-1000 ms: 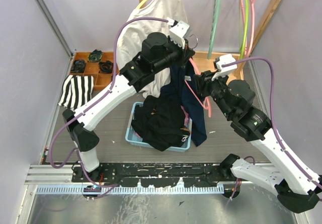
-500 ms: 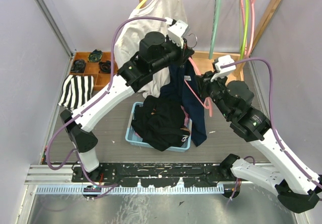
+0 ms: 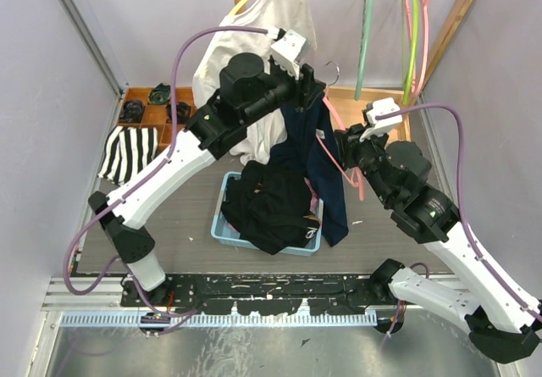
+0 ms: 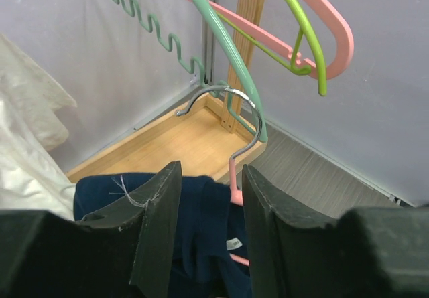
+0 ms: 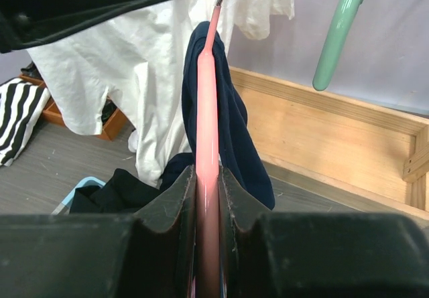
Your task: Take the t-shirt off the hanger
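A navy t-shirt (image 3: pixel 329 178) hangs on a pink hanger (image 3: pixel 341 163) with a metal hook (image 4: pixel 228 94), held in the air above the table. My right gripper (image 5: pixel 206 174) is shut on the hanger's pink bar (image 5: pixel 206 110), with the navy shirt (image 5: pixel 238 130) hanging from the hanger's other side. My left gripper (image 4: pixel 209 177) is open at the top of the hanger. Its jaws stand on either side of the navy collar (image 4: pixel 201 224) and the pink neck (image 4: pixel 232 177). In the top view the left gripper (image 3: pixel 313 89) is just above the shirt and the right gripper (image 3: pixel 345 152) is at its right side.
A white shirt (image 3: pixel 275 21) hangs on a yellow hanger behind the left arm. Green and pink empty hangers (image 3: pixel 412 30) hang on the wooden rack at the back right. A blue basin (image 3: pixel 222 224) of black clothes (image 3: pixel 271 207) sits below. A striped cloth (image 3: pixel 127 152) lies at the left.
My left arm has risen and shifted left and back, its gripper staying at the top of the hanger. The right gripper keeps hold of the pink hanger and has shifted slightly right.
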Tool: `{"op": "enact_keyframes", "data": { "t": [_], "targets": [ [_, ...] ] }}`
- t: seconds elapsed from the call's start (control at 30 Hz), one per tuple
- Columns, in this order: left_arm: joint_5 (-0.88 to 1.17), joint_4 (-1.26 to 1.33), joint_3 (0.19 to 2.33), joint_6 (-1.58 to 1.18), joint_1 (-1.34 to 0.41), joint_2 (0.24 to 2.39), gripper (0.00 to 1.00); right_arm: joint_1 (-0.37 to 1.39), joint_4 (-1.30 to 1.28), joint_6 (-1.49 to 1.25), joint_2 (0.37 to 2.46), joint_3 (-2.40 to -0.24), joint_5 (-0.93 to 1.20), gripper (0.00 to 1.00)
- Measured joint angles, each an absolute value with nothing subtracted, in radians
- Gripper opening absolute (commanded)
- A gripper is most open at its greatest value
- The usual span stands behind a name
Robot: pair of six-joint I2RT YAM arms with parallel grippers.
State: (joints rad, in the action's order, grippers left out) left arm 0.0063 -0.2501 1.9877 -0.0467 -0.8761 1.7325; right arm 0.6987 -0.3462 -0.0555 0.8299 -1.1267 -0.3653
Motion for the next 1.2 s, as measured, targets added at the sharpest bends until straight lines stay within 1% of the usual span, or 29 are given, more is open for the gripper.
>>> {"op": "enact_keyframes", "data": {
  "t": [0.13,0.3,0.47,0.63,0.83,1.03,1.13,1.17,1.2],
  "targets": [
    [-0.003,-0.207,1.9,-0.035,-0.876,1.659,0.56,0.699,-0.346,-0.047,0.815,-1.122,-0.382,0.01],
    [-0.016,-0.128,1.695,-0.032,-0.876,1.536,0.65,0.699,-0.341,-0.031,0.8,-1.116,-0.391,0.01],
    [-0.017,-0.064,1.548,-0.046,-0.876,1.494,0.72,0.699,-0.316,-0.023,0.774,-1.094,-0.371,0.01],
    [-0.017,-0.056,1.534,-0.054,-0.876,1.535,0.76,0.699,-0.305,-0.02,0.752,-1.082,-0.344,0.01],
    [-0.011,-0.036,1.543,-0.065,-0.873,1.587,0.78,0.699,-0.302,-0.019,0.741,-1.08,-0.333,0.01],
    [-0.009,-0.013,1.566,-0.075,-0.872,1.621,0.75,0.698,-0.301,-0.019,0.737,-1.08,-0.323,0.01],
    [-0.009,-0.004,1.578,-0.079,-0.871,1.634,0.7,0.698,-0.301,-0.019,0.737,-1.08,-0.318,0.01],
    [-0.009,-0.003,1.583,-0.08,-0.871,1.639,0.63,0.698,-0.301,-0.019,0.737,-1.079,-0.316,0.01],
    [-0.009,-0.002,1.588,-0.081,-0.871,1.644,0.52,0.698,-0.301,-0.02,0.737,-1.079,-0.315,0.01]
  ]
}}
